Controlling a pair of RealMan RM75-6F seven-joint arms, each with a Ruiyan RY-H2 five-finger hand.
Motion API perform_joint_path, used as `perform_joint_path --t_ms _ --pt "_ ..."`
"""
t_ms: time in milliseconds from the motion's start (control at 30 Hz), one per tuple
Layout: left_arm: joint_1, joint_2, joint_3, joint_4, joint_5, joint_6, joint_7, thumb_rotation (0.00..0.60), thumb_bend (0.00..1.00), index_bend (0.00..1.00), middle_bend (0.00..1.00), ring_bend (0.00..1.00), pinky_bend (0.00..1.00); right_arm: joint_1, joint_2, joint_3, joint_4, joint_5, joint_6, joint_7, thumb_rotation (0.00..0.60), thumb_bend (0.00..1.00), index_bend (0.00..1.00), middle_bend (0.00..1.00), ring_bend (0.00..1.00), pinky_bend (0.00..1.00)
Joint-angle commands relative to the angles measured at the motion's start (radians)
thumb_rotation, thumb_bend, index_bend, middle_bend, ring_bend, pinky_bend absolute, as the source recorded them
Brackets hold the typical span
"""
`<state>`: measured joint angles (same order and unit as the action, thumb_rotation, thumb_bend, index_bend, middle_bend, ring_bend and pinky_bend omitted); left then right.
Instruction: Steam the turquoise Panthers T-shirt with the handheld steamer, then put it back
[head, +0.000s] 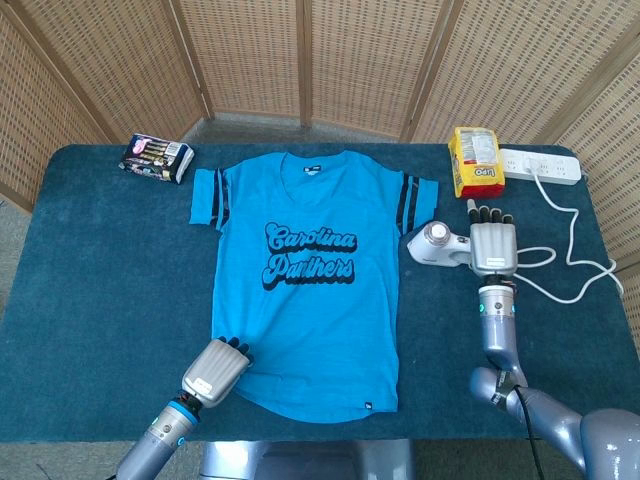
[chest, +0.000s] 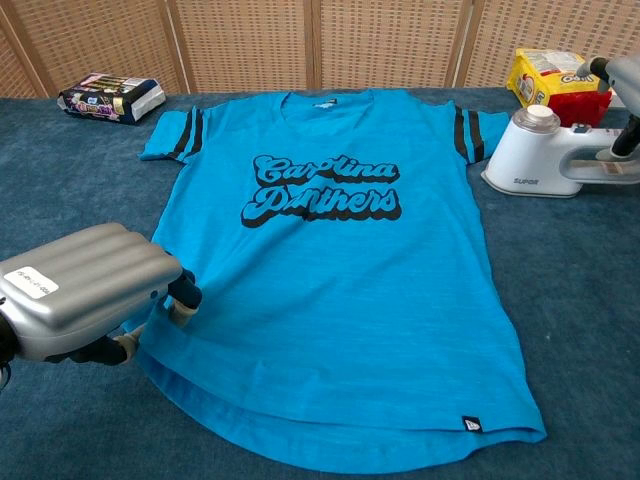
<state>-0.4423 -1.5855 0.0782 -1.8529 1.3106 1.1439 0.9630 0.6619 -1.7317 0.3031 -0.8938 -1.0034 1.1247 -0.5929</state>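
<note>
Head view shows the turquoise Panthers T-shirt (head: 305, 285) flat mid-table, left hand (head: 214, 369) pressing its hem, fingers curled, while the right hand (head: 493, 246), fingers extended, covers the handheld steamer (head: 437, 244)'s handle and should wrap it squarely before lifting.

The table (head: 90, 290) has a dark blue cloth on top. A turquoise shirt (head: 310, 290) lies flat in the middle, neck toward the far edge. Near the far left corner sits a small dark packet (head: 156, 157). At the far right sits a yellow bag (head: 474, 162), and just beside it a white power strip (head: 540, 165). A white cord (head: 572, 250) runs from the strip and curls over the cloth on the right. A white steamer (head: 436, 245) lies just beside the shirt's right side, by the sleeve.
</note>
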Motion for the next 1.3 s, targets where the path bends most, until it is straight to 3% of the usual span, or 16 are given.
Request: perform_joint_path --t_ms 33,533,867,1100,1300 --pt "-0.001 -0.002 0.001 0.0 -0.002 0.0 0.002 0.6 0.48 0.66 0.51 0.45 0.58 0.003 -0.012 0.006 0.025 0.002 -0.012 0.021 0.598 0.25 0.14 0.27 0.25 0.32" --pt "-0.006 0.002 0.009 -0.007 -0.02 0.007 0.004 0.599 0.48 0.66 0.51 0.45 0.58 0.041 -0.082 0.012 0.173 -0.007 -0.082 0.055 0.597 0.29 0.3 0.35 0.33 0.36" --pt "-0.012 0.004 0.011 -0.01 -0.027 0.004 -0.007 0.6 0.48 0.66 0.51 0.45 0.58 0.056 -0.119 0.008 0.262 -0.028 -0.109 0.08 0.598 0.33 0.4 0.45 0.45 0.44" --pt "-0.014 0.006 0.013 -0.007 -0.028 0.007 -0.015 0.6 0.48 0.66 0.51 0.45 0.58 0.065 -0.124 0.001 0.283 -0.047 -0.136 0.092 0.6 0.33 0.54 0.57 0.58 0.55" --pt "-0.016 0.004 0.014 -0.004 -0.028 0.009 -0.019 0.6 0.48 0.66 0.51 0.45 0.58 0.06 -0.092 0.009 0.225 -0.06 -0.145 0.148 0.6 0.32 0.61 0.65 0.65 0.59"
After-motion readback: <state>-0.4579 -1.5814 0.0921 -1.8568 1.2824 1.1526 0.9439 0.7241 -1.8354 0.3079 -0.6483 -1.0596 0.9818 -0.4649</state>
